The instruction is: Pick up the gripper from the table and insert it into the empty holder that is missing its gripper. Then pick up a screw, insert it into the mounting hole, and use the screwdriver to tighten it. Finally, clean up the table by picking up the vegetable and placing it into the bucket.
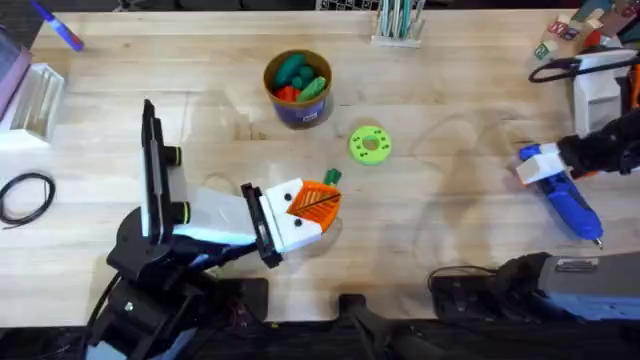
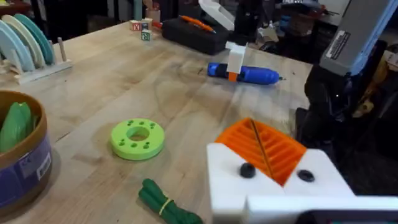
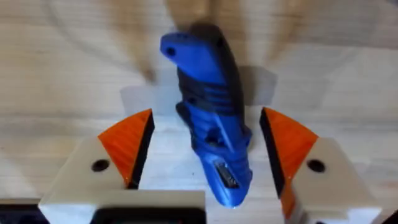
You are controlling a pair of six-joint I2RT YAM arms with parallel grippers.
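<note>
On the wooden bench (image 1: pixel 450 240) the left gripper (image 1: pixel 312 212) lies low near the middle, its white fingers and orange ribbed pads pointing toward the green ring; from overhead the pads look pressed close with no gap to be seen, and the left wrist view shows one orange pad (image 2: pixel 264 148) against the white body, so whether these jaws pinch anything I cannot tell; a small green vegetable (image 1: pixel 331 177) lies just beside the fingertips, and the left wrist view shows it more plainly as a bundle of green stalks (image 2: pixel 163 202) tied with a yellow band, resting on the bench.

The green ring (image 1: pixel 370 144) with small holes sits flat between the gripper and the bucket (image 1: pixel 299 90); overhead shows the bucket holding green and orange toy vegetables, while the left wrist view catches its rim (image 2: pixel 38 127) and a green piece inside.

At the far right the right gripper (image 1: pixel 545 165) is at the blue screwdriver (image 1: pixel 568 197), which lies flat on the bench with its tip toward the near edge; the right wrist view shows the blue handle (image 3: pixel 211 140) between two orange pads (image 3: pixel 129 142), the jaws spread with a gap on each side of the handle; the left wrist view shows the same tool (image 2: pixel 244 73) lying across the bench farther off.
</note>
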